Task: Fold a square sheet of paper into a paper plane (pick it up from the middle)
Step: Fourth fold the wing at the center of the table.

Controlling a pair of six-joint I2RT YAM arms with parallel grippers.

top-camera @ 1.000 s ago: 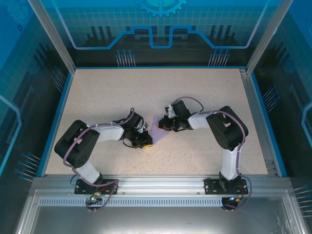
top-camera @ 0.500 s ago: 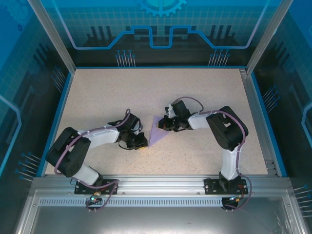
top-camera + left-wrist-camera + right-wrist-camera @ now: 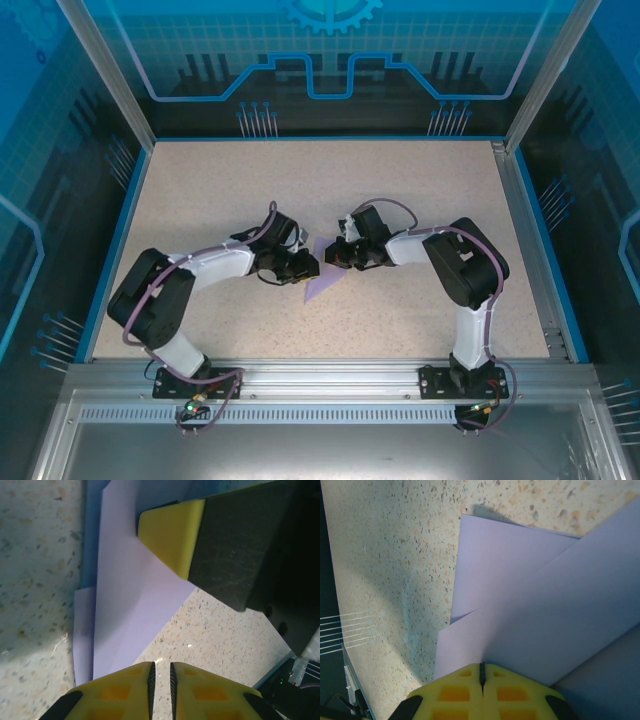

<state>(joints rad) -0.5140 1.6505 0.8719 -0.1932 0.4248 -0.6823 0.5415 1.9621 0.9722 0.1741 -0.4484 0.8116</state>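
Observation:
The square sheet of paper [image 3: 322, 283] is pale lavender and folded into overlapping layers, lying mid-table with a point toward the near edge. My right gripper [image 3: 334, 257] is shut on its right edge; in the right wrist view the paper [image 3: 530, 615] runs straight into the closed jaws of my right gripper [image 3: 482, 668]. My left gripper [image 3: 307, 266] sits at the sheet's left side. In the left wrist view my left gripper [image 3: 161, 667] is open by a narrow slit with bare table showing through, the paper [image 3: 127, 600] just ahead, and the right gripper's yellow finger [image 3: 170, 532] on it.
The speckled beige table [image 3: 220, 190] has a blue rim [image 3: 118, 235] on the left and back and a metal rail [image 3: 535, 250] on the right. Both arms bend inward, wrists nearly touching at the centre.
My left gripper moved from the sheet's near-left corner up toward the right gripper, and its jaws parted slightly. The right gripper kept its hold and place.

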